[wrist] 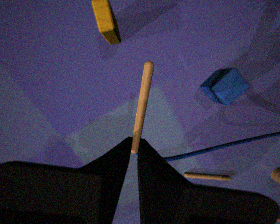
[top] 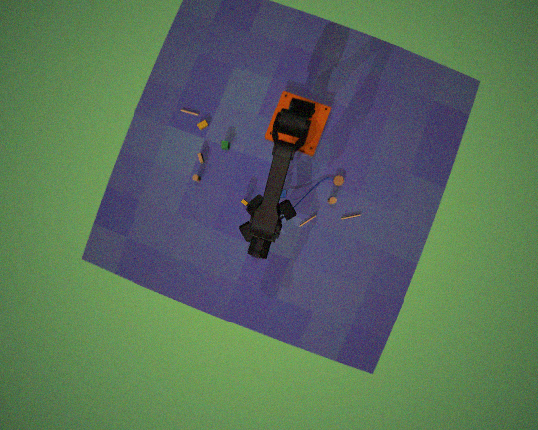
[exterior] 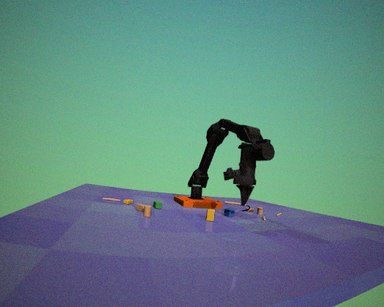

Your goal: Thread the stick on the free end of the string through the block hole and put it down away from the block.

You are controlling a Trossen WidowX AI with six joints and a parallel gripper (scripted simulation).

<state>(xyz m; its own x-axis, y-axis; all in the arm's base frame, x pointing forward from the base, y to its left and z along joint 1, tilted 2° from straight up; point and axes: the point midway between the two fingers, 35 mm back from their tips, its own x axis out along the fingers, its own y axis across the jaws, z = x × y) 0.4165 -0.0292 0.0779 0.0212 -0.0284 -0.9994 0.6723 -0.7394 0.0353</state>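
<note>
My gripper (exterior: 243,204) (wrist: 135,142) is shut on the wooden stick (exterior: 232,203) (wrist: 143,102) at the string's end and holds it above the table. In the wrist view its free end points up the picture, between a yellow block and the blue block; the arm hides it in the top view. The blue block (top: 283,194) (exterior: 229,212) (wrist: 231,87) sits on the table to the right of the stick in the wrist view, apart from it. Its hole cannot be made out. The blue string (top: 309,192) (wrist: 226,146) runs from the gripper to the round button (top: 338,180).
A yellow block (top: 244,202) (exterior: 210,214) (wrist: 106,22) stands near the arm. A wooden cylinder (top: 332,200) (exterior: 259,210) and loose sticks (top: 308,220) (top: 351,216) lie near the button. A green cube (top: 225,145) (exterior: 158,205) and several small objects are on the other side.
</note>
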